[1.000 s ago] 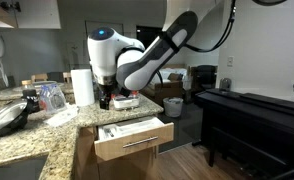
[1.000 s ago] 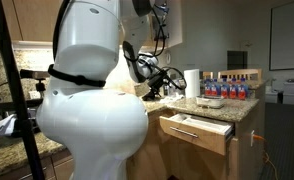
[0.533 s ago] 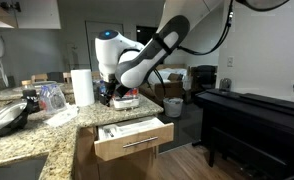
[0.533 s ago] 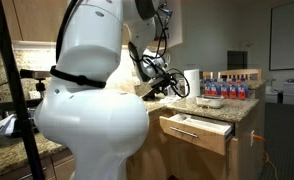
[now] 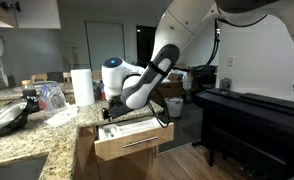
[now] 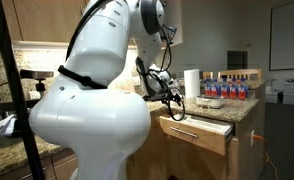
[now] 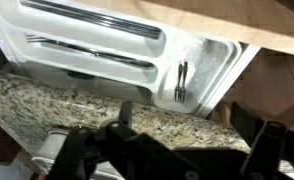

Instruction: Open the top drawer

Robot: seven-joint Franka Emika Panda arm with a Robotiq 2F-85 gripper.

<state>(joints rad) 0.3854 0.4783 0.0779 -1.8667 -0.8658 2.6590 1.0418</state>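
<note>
1. The top drawer [image 5: 119,150] is seen pulled out from under the granite countertop [image 5: 27,138], at the corner of the counter run. It is also seen open in an exterior view [image 6: 209,141].
2. Drawer front: shallow, wide, light-brown wood. A horizontal silver bar handle [image 5: 139,143] is mounted across it (the bar also shows in the other exterior view [image 6: 188,131]).
3. Interior: a pale divided insert is seen in the wrist view [image 7: 97,45]. Long cutlery is laid lengthwise in the slots, and forks [image 7: 181,80] are laid in a side compartment.
4. The gripper [image 5: 111,102] is held above the counter edge, just behind the open drawer and clear of the handle.
5. Jaws: spread wide in the wrist view [image 7: 185,118]. Nothing is clamped; only countertop stone is seen between the fingers [image 7: 125,112].
6. A paper towel roll [image 5: 82,86] is stood upright on the counter behind the gripper.
</note>
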